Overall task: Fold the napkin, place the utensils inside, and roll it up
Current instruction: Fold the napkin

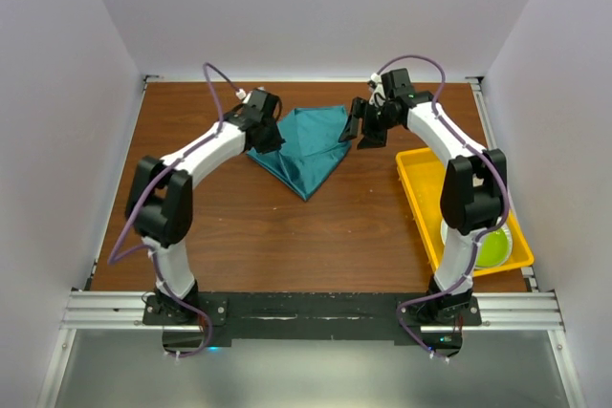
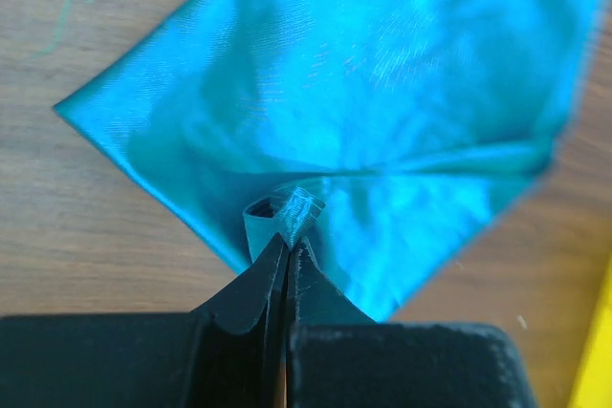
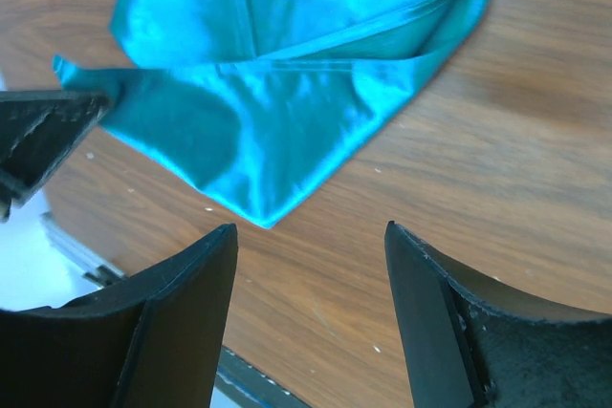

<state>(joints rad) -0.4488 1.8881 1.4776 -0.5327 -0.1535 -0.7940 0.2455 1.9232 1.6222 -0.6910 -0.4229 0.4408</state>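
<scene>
The teal napkin (image 1: pixel 308 145) lies only partly folded, in an uneven five-sided shape, at the back middle of the table. My left gripper (image 1: pixel 267 134) is shut on the napkin's left corner, and the pinched cloth (image 2: pixel 292 209) bunches at the fingertips in the left wrist view. My right gripper (image 1: pixel 364 128) is open and empty just right of the napkin. In the right wrist view the napkin's corner (image 3: pixel 263 217) lies just ahead of the gap between the fingers (image 3: pixel 196 274), apart from them. The orange spoon is out of view.
A yellow tray (image 1: pixel 421 188) stands at the right, with a green plate (image 1: pixel 493 248) at its near end, partly behind the right arm. The left gripper's fingertip (image 3: pixel 43 131) shows at the left of the right wrist view.
</scene>
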